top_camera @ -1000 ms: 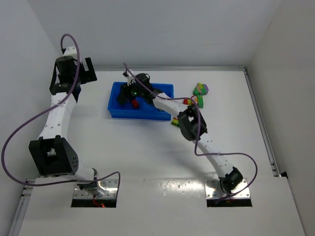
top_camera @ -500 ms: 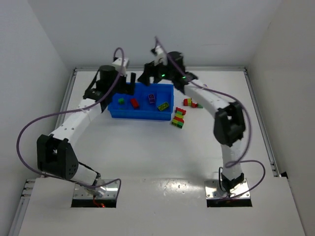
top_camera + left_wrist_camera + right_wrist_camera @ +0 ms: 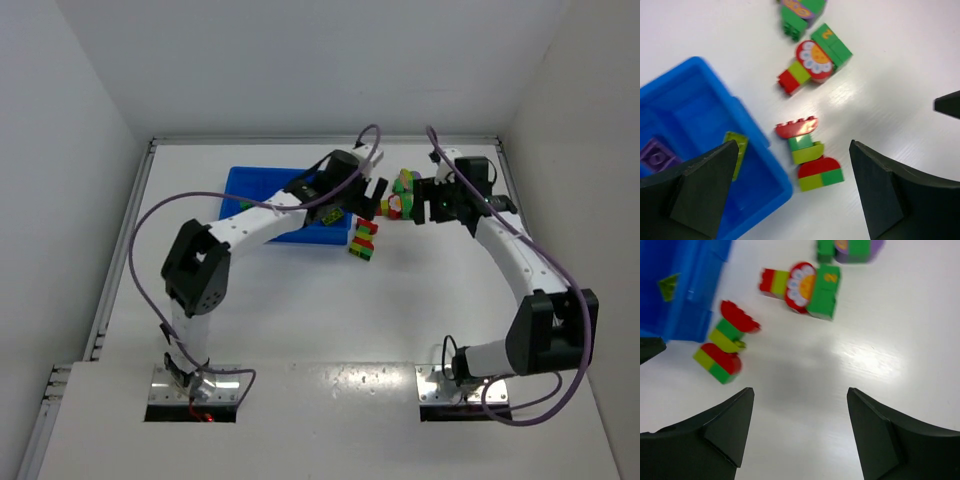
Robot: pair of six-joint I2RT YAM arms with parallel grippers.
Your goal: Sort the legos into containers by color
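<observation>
Left wrist: left gripper (image 3: pixel 792 187) and right gripper (image 3: pixel 800 432) gape wide, empty, over stacked red-green plastic bricks (image 3: pixel 807 160) beside blue plastic tray (image 3: pixel 752 132); likely lining up a pick.

2 arms, white link shells w/ black joint housings: left arm (image 3: pixel 252 214), right arm (image 3: pixel 510 250). Purple cable (image 3: pixel 138 255) runs along each. Silver base plates (image 3: pixel 228 384), bolted. Gripper fingers (image 3: pixel 702 192) matte black, wedge-shaped.

You're working in a robotics lab test cell: a bare white surface (image 3: pixel 300 300) boxed in by plain white walls (image 3: pixel 300 60), two white arms (image 3: pixel 505 250) bolted to metal plates (image 3: pixel 225 385) at its near edge, with purple cables (image 3: pixel 134 260) looping loose.
</observation>
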